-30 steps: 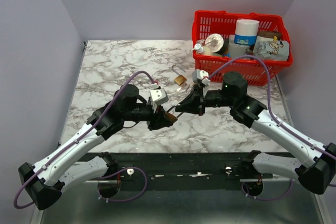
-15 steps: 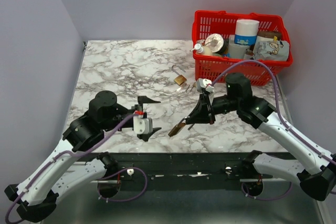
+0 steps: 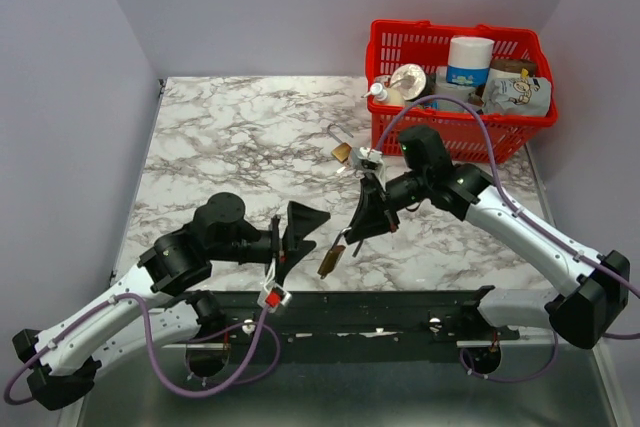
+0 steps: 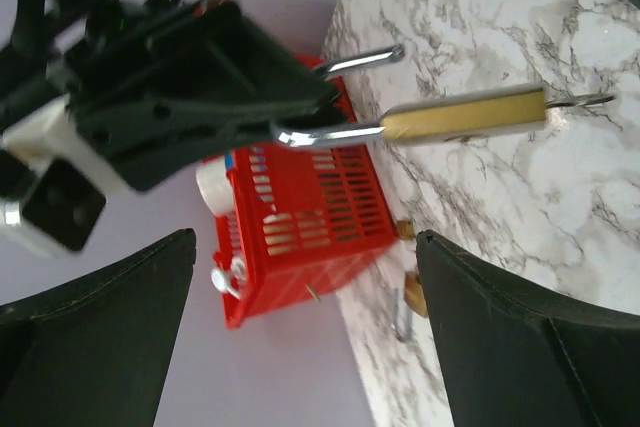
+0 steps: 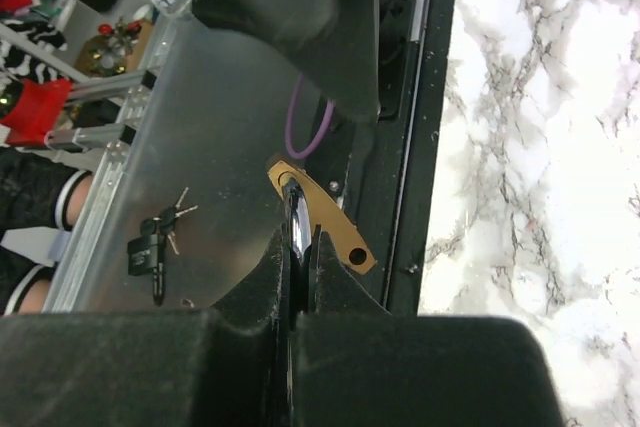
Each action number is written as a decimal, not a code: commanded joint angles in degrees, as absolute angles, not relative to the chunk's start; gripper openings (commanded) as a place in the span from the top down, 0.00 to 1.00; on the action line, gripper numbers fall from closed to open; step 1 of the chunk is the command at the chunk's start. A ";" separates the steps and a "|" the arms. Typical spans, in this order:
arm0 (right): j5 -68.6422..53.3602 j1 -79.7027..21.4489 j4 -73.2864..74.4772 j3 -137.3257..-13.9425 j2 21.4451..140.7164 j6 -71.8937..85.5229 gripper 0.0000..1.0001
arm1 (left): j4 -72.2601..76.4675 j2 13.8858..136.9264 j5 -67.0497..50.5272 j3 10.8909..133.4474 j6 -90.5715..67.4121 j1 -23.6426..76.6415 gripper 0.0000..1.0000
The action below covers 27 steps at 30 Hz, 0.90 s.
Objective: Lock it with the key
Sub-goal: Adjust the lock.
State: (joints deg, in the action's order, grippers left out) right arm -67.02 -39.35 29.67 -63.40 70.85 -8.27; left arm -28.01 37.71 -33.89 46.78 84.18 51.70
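The right claw (image 5: 297, 247) is pinched tight on the steel shackle (image 5: 294, 227) of a brass padlock (image 5: 325, 222). Its two fingers meet with only the thin bar between them. The padlock hangs from that grip above the near part of the marble table (image 3: 230, 127).

The left claw (image 3: 297, 232) sits just beside it, spread wide and holding nothing. Its own wrist view looks out between its two dark fingers (image 4: 100, 327) at the padlock, which is ahead of them and touches neither.

That same view shows something the overhead camera does not. One leg of the shackle runs into the brass body, while the other ends in open air.

The right wrist view alone shows a small bunch of keys (image 5: 158, 232). It lies on a grey metal surface past the table's near edge, well apart from both claws. The keys cannot be made out in the overhead view.

A second padlock (image 3: 342, 152) lies on the marble farther back, near a red basket (image 3: 460, 125). It appears in the overhead view and, smaller, in the left wrist view, but the right wrist camera does not see it. Only the overhead view looks into the basket, which holds bottles and packets.
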 commanded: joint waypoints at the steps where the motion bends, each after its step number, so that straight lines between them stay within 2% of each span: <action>1: -75.32 -39.29 28.04 -66.80 72.77 -5.36 0.99 | -28.82 37.26 -40.86 45.09 102.11 55.28 0.02; 13: -78.31 -41.04 27.33 -66.45 77.16 -2.90 0.99 | -34.45 43.94 -40.43 44.82 114.69 63.89 0.14; 16: -78.49 -42.62 27.51 -66.36 78.22 -2.90 0.99 | -34.28 45.78 -39.56 45.09 116.28 65.47 0.23; 17: -78.49 -42.89 27.60 -66.44 78.48 -2.90 0.99 | -33.32 46.23 -39.20 45.17 116.28 65.74 0.30; 20: -79.10 -43.77 27.60 -66.45 79.80 -2.72 0.99 | -31.47 47.11 -38.15 45.09 114.70 66.62 0.41; 25: -79.45 -44.12 30.32 -67.32 81.12 -4.75 0.99 | -29.88 46.58 -36.91 44.74 112.51 66.88 0.55; 27: -79.54 -44.38 30.59 -67.41 81.47 -4.83 0.99 | -29.62 46.41 -36.65 44.65 111.98 67.06 0.64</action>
State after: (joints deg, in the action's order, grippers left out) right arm -75.79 -43.51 30.11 -64.71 80.66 -4.16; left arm -34.00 47.27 -35.97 44.14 111.44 66.41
